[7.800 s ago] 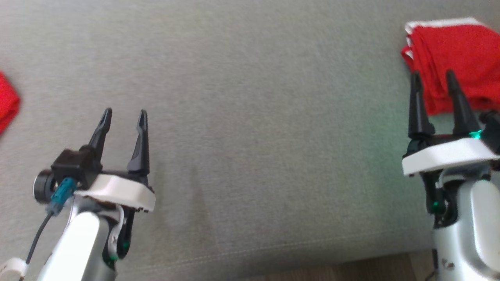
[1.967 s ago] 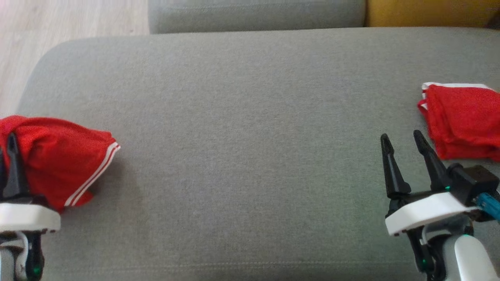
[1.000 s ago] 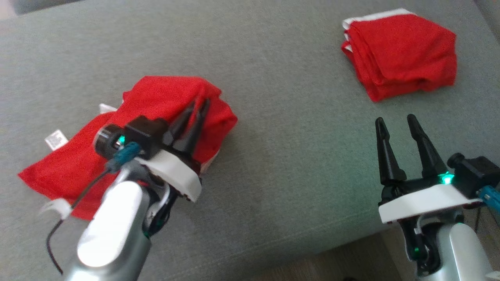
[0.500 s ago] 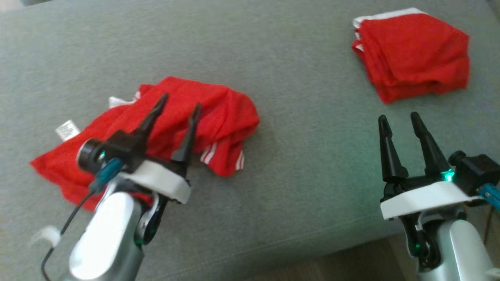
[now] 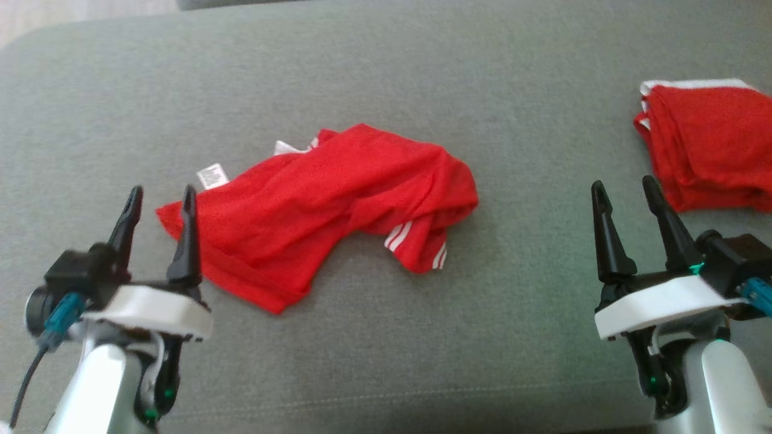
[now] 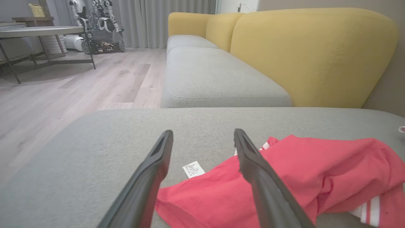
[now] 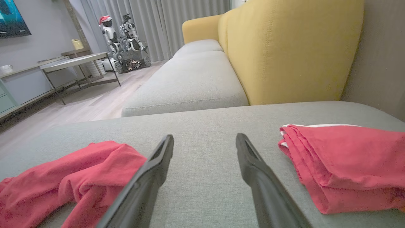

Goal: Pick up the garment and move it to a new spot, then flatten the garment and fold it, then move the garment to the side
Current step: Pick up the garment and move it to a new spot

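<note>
The left gripper (image 5: 163, 193) is holding its slim, tapered black fingers (image 5: 186, 241) apart and empty, just beside the garment (image 5: 338, 193), a crumpled red mesh heap with white stripes lying mid-way across the grey woven sofa cushion (image 5: 362, 72). The right gripper (image 5: 623, 182) is gaping likewise near a folded red stack (image 5: 711, 144) at the cushion's right edge.

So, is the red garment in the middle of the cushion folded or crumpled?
Crumpled. The red garment lies in an uneven, wrinkled heap, its white label sticking out and its striped hem bunched at one side.
</note>
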